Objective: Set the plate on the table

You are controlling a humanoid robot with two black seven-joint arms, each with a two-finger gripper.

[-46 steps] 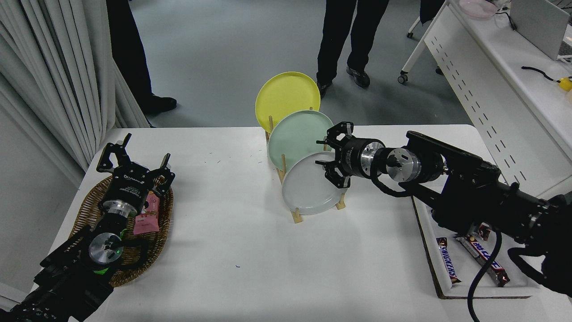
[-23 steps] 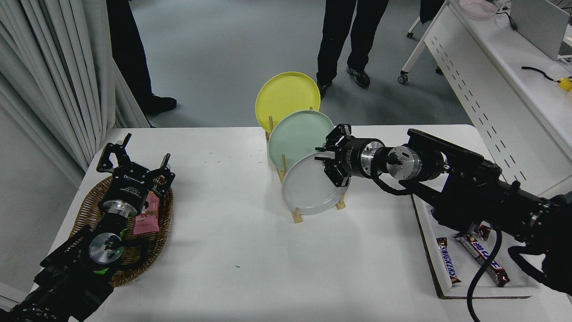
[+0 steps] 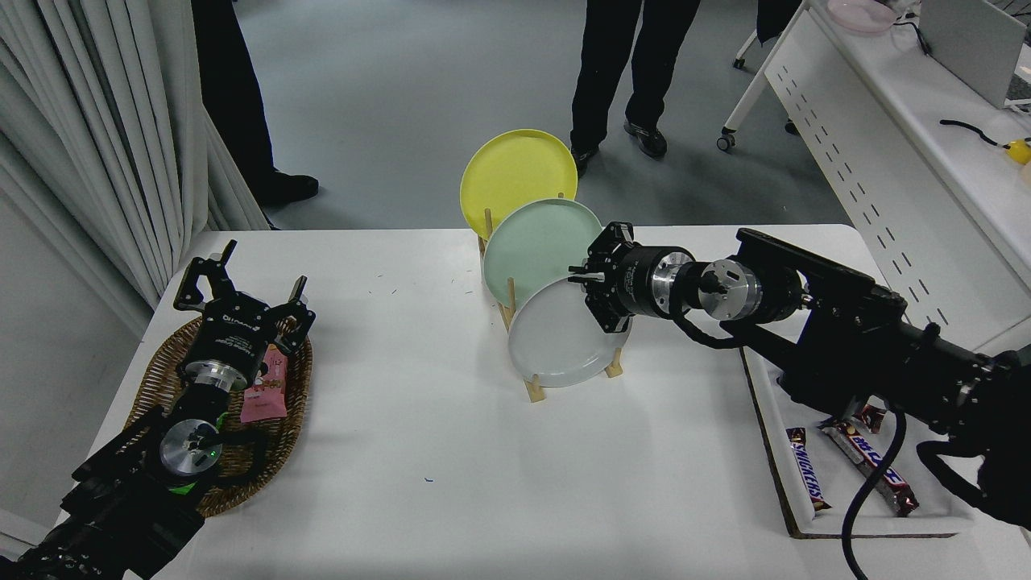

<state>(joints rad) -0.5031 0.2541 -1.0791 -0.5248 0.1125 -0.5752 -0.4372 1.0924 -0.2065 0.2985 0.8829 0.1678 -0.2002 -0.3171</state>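
The light grey plate point(image 3: 556, 338) stands tilted in the front slot of a wooden rack point(image 3: 533, 391) on the white table point(image 3: 451, 483). Behind it in the rack stand a mint green plate point(image 3: 532, 246) and a yellow plate point(image 3: 515, 173). My right gripper point(image 3: 594, 294) reaches in from the right and its fingers are closed on the grey plate's upper right rim. The plate still rests in the rack. My left gripper point(image 3: 242, 286) is parked open at the lower left, above a wicker basket point(image 3: 153, 379).
The basket holds a pink snack packet point(image 3: 266, 395). A white tray point(image 3: 805, 532) with Snickers bars point(image 3: 808, 479) lies at the right front under my right arm. People's legs point(image 3: 620, 72) stand beyond the far edge. A white perforated desk point(image 3: 870, 161) stands at the right.
My right gripper has stayed almost in place at the grey plate's upper right rim and its fingers have closed from wide open. The plates and the left arm have not moved.
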